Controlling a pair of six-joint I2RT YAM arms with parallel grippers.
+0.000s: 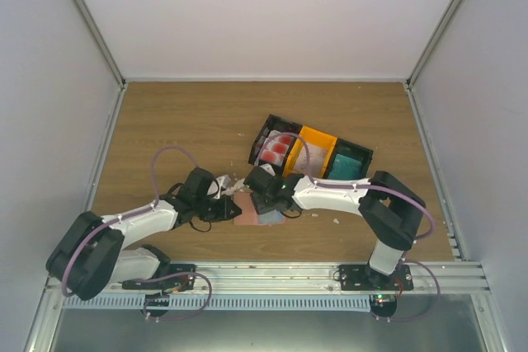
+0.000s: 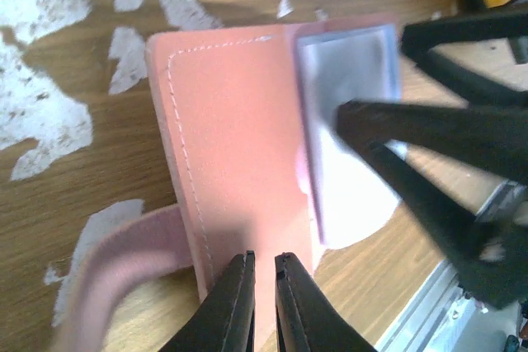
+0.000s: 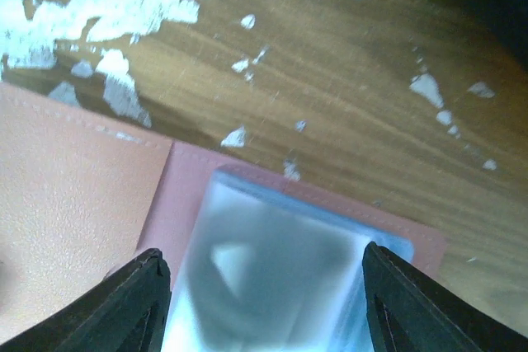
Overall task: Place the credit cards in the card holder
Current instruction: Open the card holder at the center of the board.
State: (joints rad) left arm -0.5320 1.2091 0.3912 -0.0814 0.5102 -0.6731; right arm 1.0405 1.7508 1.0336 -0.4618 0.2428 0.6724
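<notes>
**A:** Where the left gripper (image 2: pixel 264 257) is seen, how are its fingers set?

**B:** Drawn nearly together, a slit left between, at the holder's (image 2: pixel 239 138) near edge; whether it is pinched cannot be told.

**A:** And the holder?

**B:** It is laid open on the table (image 1: pixel 181 121). Its right half is covered by a pale glossy panel (image 3: pixel 280 286), over which the right gripper (image 3: pixel 262 253) is spread wide. Cards (image 1: pixel 277 149) are kept in the black bin (image 1: pixel 257 144) beyond.
</notes>
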